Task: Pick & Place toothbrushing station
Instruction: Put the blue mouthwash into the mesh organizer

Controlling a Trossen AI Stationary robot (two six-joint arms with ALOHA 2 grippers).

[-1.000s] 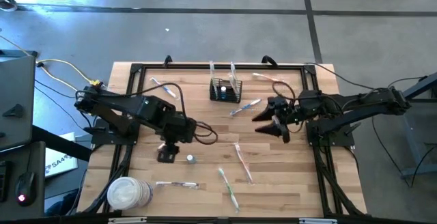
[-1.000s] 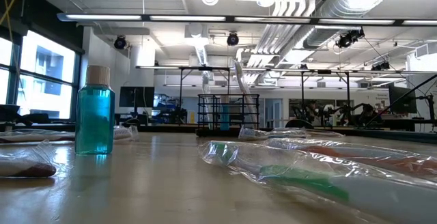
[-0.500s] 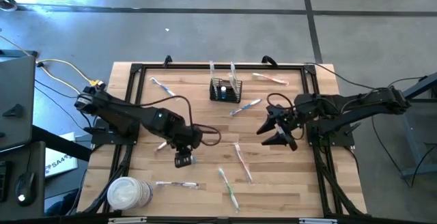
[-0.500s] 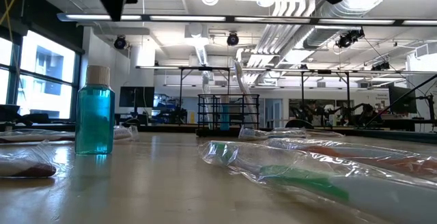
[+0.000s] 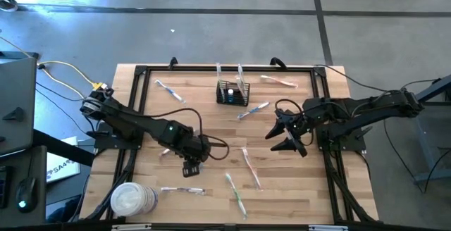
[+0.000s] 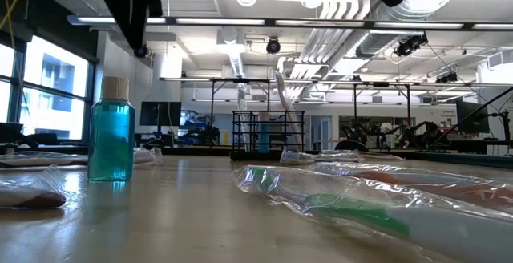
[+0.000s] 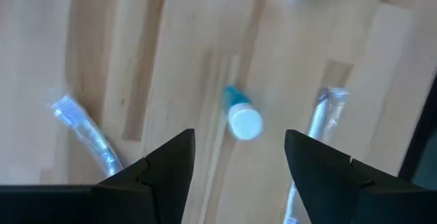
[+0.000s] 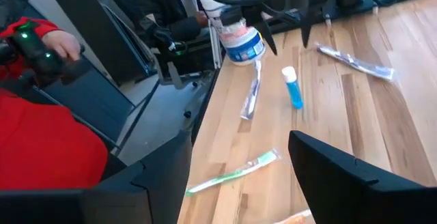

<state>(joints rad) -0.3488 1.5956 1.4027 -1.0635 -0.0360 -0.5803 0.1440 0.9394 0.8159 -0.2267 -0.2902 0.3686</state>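
The toothbrushing station, a black wire-mesh basket (image 5: 232, 93), stands on its base at the table's far middle, with wrapped toothbrushes sticking up out of it; the low view shows the basket (image 6: 268, 131) far back. A small bottle of blue liquid with a white cap (image 7: 244, 117) stands upright on the wood (image 6: 111, 131). My left gripper (image 5: 190, 167) hangs open right above the bottle, pointing steeply down, and hides it in the high view. The fingers (image 7: 179, 154) stand on either side of the bottle, above it, without touching. My right gripper (image 5: 285, 137) waits open over the table's right half.
Several wrapped toothbrushes lie about the table, among them one (image 5: 251, 167) and another (image 5: 236, 192) near the middle front and one (image 5: 182, 189) beside a round white tub (image 5: 131, 199) at the front left. A person in red (image 8: 41, 135) sits beyond the table's near edge.
My left gripper has come down and moved toward the table's right and near edge until it stands over the blue bottle, rolling about its own line as it went; its dark fingers have entered the low view from above. My right gripper has tipped a little in place.
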